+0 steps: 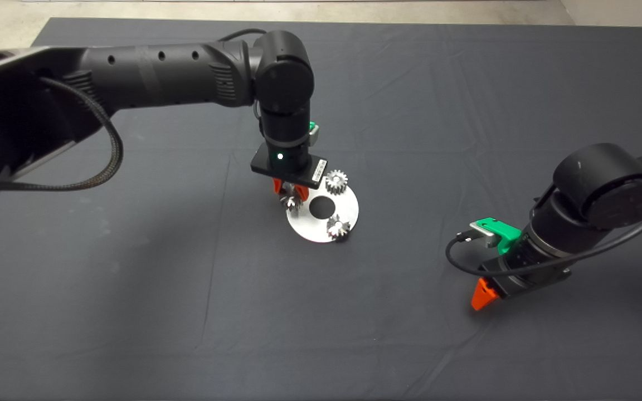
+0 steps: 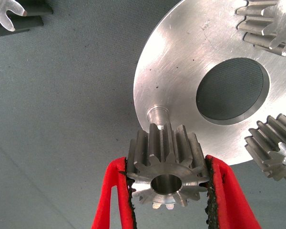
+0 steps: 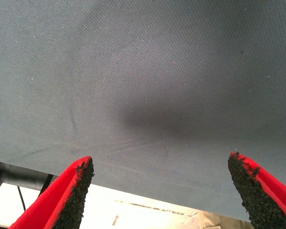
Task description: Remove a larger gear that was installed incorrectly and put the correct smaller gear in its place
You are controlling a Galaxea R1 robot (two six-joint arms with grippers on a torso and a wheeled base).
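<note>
- Smaller gear (image 1: 291, 201), head view: pinched in the left gripper (image 1: 290, 195) at the silver disc's (image 1: 312, 229) near-left rim; two more gears (image 1: 336, 181) sit on the disc, sizes hard to compare here.
- Left wrist: red fingers (image 2: 115, 191) clamp it, apparently just above a bare peg (image 2: 157, 114).
- Right wrist: right gripper (image 3: 164, 191) spread wide over bare mat (image 3: 143, 71), holding nothing.

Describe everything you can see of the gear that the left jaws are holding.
The held gear is small and looks like shiny grey steel, with straight teeth all around and a round centre bore. The left gripper has its jaws shut on two opposite sides, with the black pads against the teeth. The gear is at the edge of the silver disc, close to a bare steel peg. Whether it touches the peg cannot be told.
</note>
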